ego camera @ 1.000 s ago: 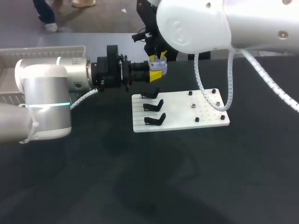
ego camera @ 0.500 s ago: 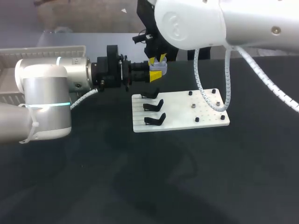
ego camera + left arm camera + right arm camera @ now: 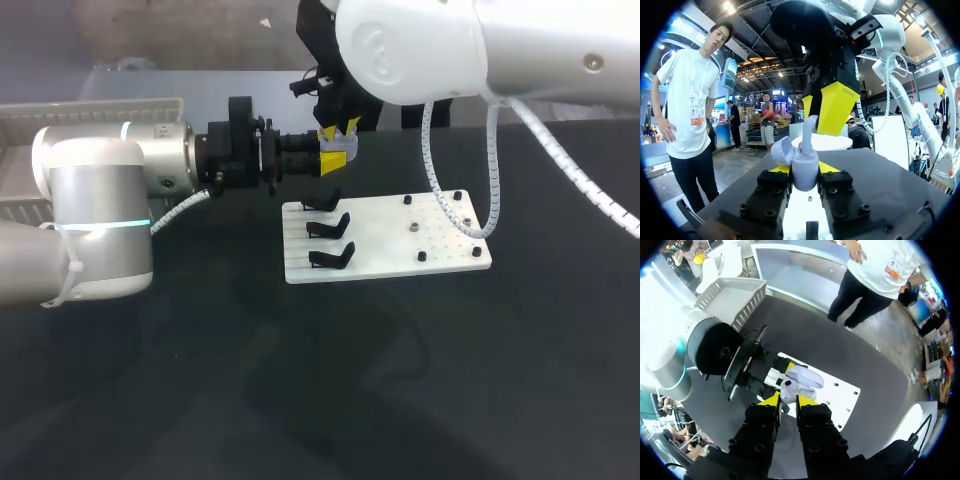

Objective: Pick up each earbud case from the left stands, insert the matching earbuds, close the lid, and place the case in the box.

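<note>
My left gripper (image 3: 336, 160) (image 3: 805, 169) is shut on a lavender earbud case (image 3: 805, 172), held in the air above the back of the white stand plate (image 3: 400, 240). The case's lid (image 3: 781, 150) (image 3: 806, 376) is open. Directly above it my right gripper (image 3: 337, 129) (image 3: 786, 401) is shut on a pale earbud (image 3: 809, 131) (image 3: 786, 389), whose lower end sits in the case's open mouth. Three black stands (image 3: 330, 226) on the plate's left side hold nothing.
A grey slatted box (image 3: 90, 115) sits at the table's back left. Small black pegs (image 3: 458, 196) and a metal nut (image 3: 411, 227) dot the right half of the plate. The dark tabletop (image 3: 320, 380) spreads in front of the plate.
My right gripper has shifted slightly right and down with the earbud, closer onto the case. My left arm and the case have stayed put.
</note>
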Action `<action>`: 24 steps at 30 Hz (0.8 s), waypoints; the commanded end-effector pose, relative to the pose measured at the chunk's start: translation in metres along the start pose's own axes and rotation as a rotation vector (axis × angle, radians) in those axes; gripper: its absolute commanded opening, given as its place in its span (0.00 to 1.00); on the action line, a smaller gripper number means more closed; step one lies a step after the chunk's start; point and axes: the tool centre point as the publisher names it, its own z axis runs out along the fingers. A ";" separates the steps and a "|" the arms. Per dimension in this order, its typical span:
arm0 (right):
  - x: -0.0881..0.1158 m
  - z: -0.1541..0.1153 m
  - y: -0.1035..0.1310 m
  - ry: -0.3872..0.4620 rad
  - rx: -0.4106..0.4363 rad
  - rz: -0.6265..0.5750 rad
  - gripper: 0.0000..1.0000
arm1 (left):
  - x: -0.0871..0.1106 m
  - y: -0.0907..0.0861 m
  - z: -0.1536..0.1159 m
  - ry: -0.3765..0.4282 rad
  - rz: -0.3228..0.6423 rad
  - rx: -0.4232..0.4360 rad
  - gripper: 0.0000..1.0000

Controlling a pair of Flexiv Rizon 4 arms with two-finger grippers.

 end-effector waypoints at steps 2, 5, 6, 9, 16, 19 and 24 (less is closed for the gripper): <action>-0.002 0.001 -0.001 0.000 0.001 0.000 0.00 | 0.001 -0.001 0.000 -0.004 0.004 -0.006 0.00; -0.003 0.001 -0.001 -0.002 0.005 -0.003 0.00 | 0.001 -0.001 0.000 -0.004 0.004 -0.006 0.00; -0.003 0.001 -0.002 -0.002 0.006 -0.003 0.00 | 0.001 -0.001 0.000 -0.004 0.004 -0.006 0.00; -0.004 0.001 -0.002 -0.004 0.007 -0.005 0.00 | 0.001 -0.001 0.000 -0.004 0.004 -0.006 0.00; -0.006 0.002 0.000 -0.002 0.002 -0.016 0.00 | 0.001 -0.001 0.000 -0.004 0.004 -0.006 0.00; -0.007 0.003 0.001 -0.002 -0.001 -0.019 0.00 | 0.001 -0.001 0.000 -0.004 0.004 -0.006 0.00; -0.006 0.006 0.000 0.002 -0.005 -0.017 0.00 | 0.001 -0.001 0.000 -0.004 0.004 -0.006 0.00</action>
